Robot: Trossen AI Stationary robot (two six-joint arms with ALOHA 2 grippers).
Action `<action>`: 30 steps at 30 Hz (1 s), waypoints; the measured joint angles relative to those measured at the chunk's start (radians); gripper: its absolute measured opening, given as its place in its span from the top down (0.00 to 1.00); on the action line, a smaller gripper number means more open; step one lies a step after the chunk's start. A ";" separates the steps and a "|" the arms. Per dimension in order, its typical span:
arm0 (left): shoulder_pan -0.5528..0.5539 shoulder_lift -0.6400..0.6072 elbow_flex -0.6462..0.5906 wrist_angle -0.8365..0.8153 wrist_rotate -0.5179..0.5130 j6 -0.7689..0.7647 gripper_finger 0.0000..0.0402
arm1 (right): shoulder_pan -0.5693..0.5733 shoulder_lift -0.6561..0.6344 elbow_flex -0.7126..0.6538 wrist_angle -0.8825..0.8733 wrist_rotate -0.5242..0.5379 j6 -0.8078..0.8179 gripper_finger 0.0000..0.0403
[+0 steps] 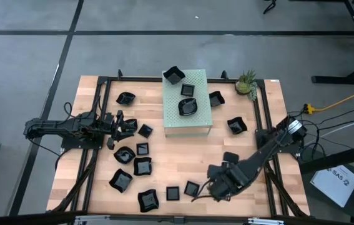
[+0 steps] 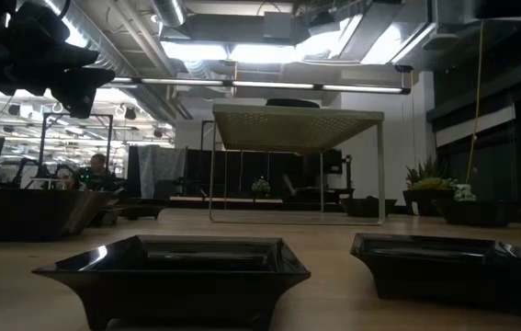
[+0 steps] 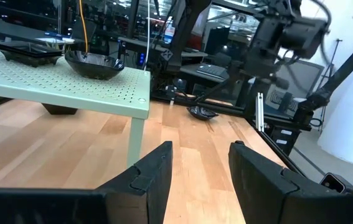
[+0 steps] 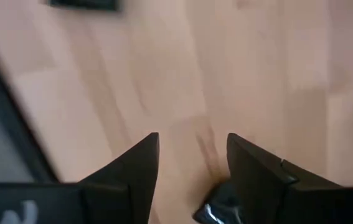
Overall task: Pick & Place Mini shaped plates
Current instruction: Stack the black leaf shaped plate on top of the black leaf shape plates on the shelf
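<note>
Right pincer (image 1: 203,189), released, moves quickly above the table, no plate between its fingers; left pincer (image 1: 124,125) waits released.

Grey floor (image 1: 33,56) with dark seams; yellow cable (image 1: 345,99) at right; ceiling strip lights (image 2: 269,51) overhead.

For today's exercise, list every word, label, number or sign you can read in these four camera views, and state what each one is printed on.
"SAS 2" or close to it, uncertain: on the white sheet lying on the floor to the right of the table, high view.
Small label on the equipment behind the table, left wrist view: too blurred to read.
Low view and right wrist view: no readable text.
</note>
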 joint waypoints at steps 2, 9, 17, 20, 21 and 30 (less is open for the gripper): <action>0.000 0.000 0.000 0.000 0.000 0.000 0.62 | 0.028 0.000 -0.029 -0.029 0.009 0.082 0.54; 0.000 0.000 0.000 0.000 0.000 0.000 0.62 | 0.107 -0.007 -0.107 -0.050 0.053 0.304 0.53; 0.000 0.000 0.000 0.000 0.000 0.000 0.62 | 0.137 -0.062 -0.216 -0.007 0.054 0.479 0.53; 0.000 0.000 0.000 0.000 0.000 0.000 0.62 | 0.150 -0.063 -0.242 0.018 0.048 0.510 0.53; 0.000 0.000 0.000 0.000 0.000 0.000 0.62 | 0.154 -0.063 -0.252 0.026 0.047 0.520 0.53; 0.000 0.000 0.000 0.000 0.000 0.000 0.62 | 0.193 -0.063 -0.371 0.132 -0.021 0.631 0.53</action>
